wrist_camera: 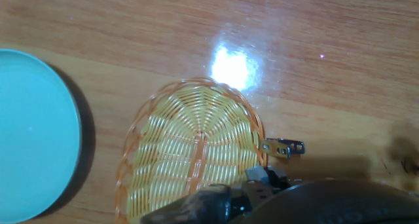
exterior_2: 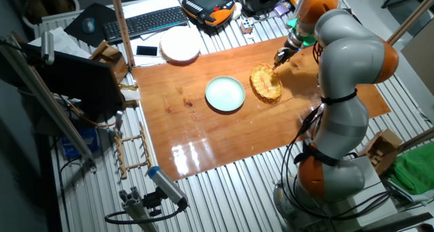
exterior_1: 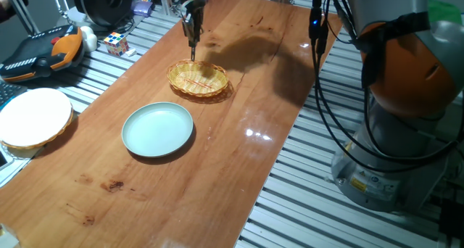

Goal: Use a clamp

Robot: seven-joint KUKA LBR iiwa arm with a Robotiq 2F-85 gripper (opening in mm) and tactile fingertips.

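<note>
The tool [exterior_1: 192, 39] hangs above the far rim of the wicker basket [exterior_1: 198, 79], pointing down, with its tip just over the weave. Its fingers are partly apart, though this is hard to see: the fixed views show it too small, and the hand view shows it only faintly.

In the hand view the clamp [wrist_camera: 284, 147], a small grey metal piece, lies at the right rim of the basket, close above the dark body of the tool; whether the tool grips it is unclear. The basket holds nothing visible.

To the near left of the basket, apart from it, a pale blue plate [exterior_1: 157, 130] lies on the wooden bench [exterior_1: 239, 146]. Farther left, off the bench, sits a round white dish [exterior_1: 34, 117].
</note>
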